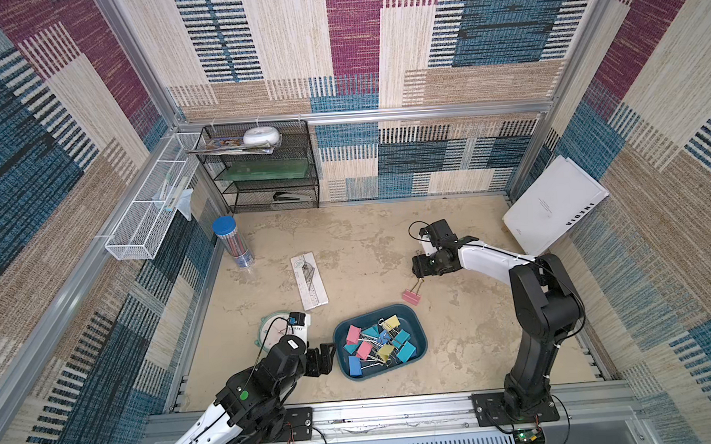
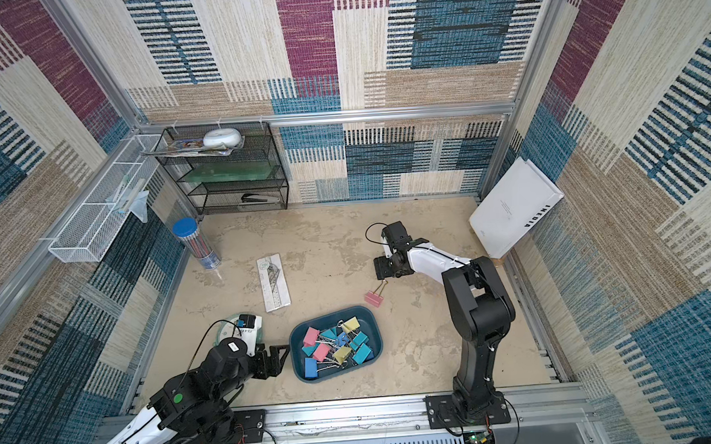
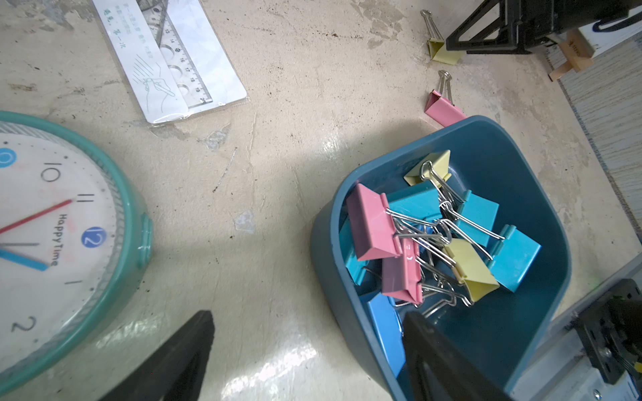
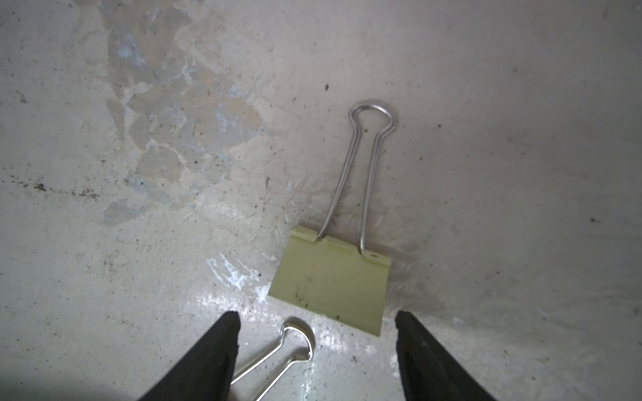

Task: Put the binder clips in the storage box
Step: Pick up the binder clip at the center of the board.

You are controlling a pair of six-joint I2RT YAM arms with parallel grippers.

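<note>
Storage box [image 1: 394, 308] [image 2: 349, 310] sits on the tabletop [image 1: 367, 239] at 6 o'clock from its middle in both top views; lidless. A pile of binder clips [image 1: 378, 345] [image 2: 334, 347] lies inside it, pink, yellow, teal and blue, wire handles tangled; the left wrist view shows the same heap [image 3: 434, 239] against the box wall [image 3: 486, 145].

One pink clip [image 1: 410, 297] [image 2: 373, 298] [image 3: 443, 109] lies loose on the tabletop at 1 o'clock from the box, just beside the rim, not in it; its handles point on toward 1 o'clock. A yellow clip [image 3: 443, 52] [image 4: 333, 288] lies flat further out the same way; hidden under the right wrist in both top views.

Right jaws spread, hanging over the yellow clip; one fingertip [image 4: 225, 333] on each side of its near edge, neither seen touching it; a wire loop [image 4: 298, 342] lies between them; nothing pinched.

Left jaws spread, at 9 o'clock from the box, just beside its rim; in the left wrist view one fingertip [image 3: 427, 333] is over the box end, the other over bare tabletop; holding nothing.

Clock [image 1: 268, 330] [image 3: 52, 225] flat at 9 o'clock from the box; ruler pack [image 1: 309, 280] [image 3: 166, 59] at 11 o'clock.
</note>
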